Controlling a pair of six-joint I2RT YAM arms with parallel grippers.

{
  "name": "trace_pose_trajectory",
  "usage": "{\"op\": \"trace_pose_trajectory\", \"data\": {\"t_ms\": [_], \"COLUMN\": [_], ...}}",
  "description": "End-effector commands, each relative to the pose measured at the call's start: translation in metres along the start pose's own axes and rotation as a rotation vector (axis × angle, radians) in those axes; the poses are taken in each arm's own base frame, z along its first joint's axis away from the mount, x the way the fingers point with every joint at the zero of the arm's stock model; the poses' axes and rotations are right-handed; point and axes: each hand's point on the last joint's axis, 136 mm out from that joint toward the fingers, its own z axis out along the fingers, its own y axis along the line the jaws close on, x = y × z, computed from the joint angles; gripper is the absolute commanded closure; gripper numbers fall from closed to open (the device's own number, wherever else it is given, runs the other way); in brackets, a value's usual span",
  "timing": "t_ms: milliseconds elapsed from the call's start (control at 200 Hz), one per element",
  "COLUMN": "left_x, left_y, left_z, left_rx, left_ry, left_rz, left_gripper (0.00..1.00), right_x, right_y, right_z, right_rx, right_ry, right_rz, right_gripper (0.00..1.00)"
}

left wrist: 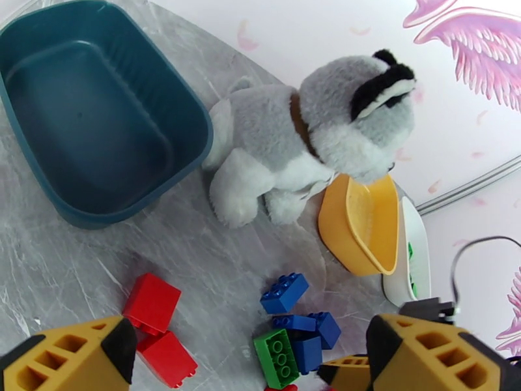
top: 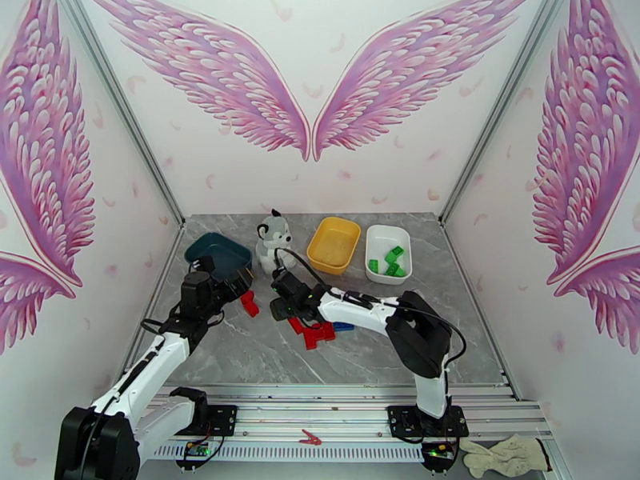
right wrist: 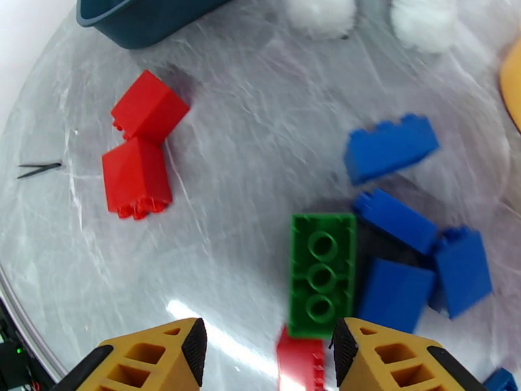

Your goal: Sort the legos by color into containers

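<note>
I'm looking at a grey marbled tabletop (top: 264, 358) boxed in by white walls (top: 320, 186) painted with pink wings (top: 212, 70). The green brick (right wrist: 322, 275) lies flat in the loose pile near the table's middle, touching blue bricks (right wrist: 397, 219) – its long axis runs straight away from my right claw (right wrist: 267, 350), round hollows up. That claw's jaws stand apart, gripping nothing; the left claw (left wrist: 251, 350) is spread wide and empty, near two red bricks (left wrist: 156, 327).

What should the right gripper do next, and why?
Probably ease the right gripper forward and a little right, until its open jaws straddle the green brick. That brick lies underside up just ahead of the fingertips, and the white tray already holds green bricks.
</note>
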Motion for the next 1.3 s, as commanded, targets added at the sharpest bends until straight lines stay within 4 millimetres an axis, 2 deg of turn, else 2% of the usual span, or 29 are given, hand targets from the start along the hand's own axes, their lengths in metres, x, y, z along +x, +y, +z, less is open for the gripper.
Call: {"op": "trace_pose_trajectory", "data": {"t_ms": [0,570,790,1295], "left_x": [0.000,0.000,-0.001,-0.005], "left_y": [0.003,0.010,0.009,0.009], "left_z": [-0.005,-0.005,-0.006,-0.010], "left_rx": [0.009,-0.004,-0.002,-0.003], "left_ry": [-0.007,-0.013,-0.016,-0.036], "left_rz": [-0.016,-0.025,-0.025,-0.027], "left_gripper": [0.01,0.01,0.01,0.01], "right_x": [-0.001,0.008,0.015,0.033], "right_y": [-0.004,-0.034,-0.035,-0.036], "right_z": [0.011,0.040,0.050,0.042], "right_rx": [0.055,0.246,0.239,0.225], "right_ry": [0.023,0.079,0.108,0.150], "right_rz": [-0.012,-0.033,-0.035,-0.054], "right_gripper": [0.42,0.37,0.39,0.46]}}
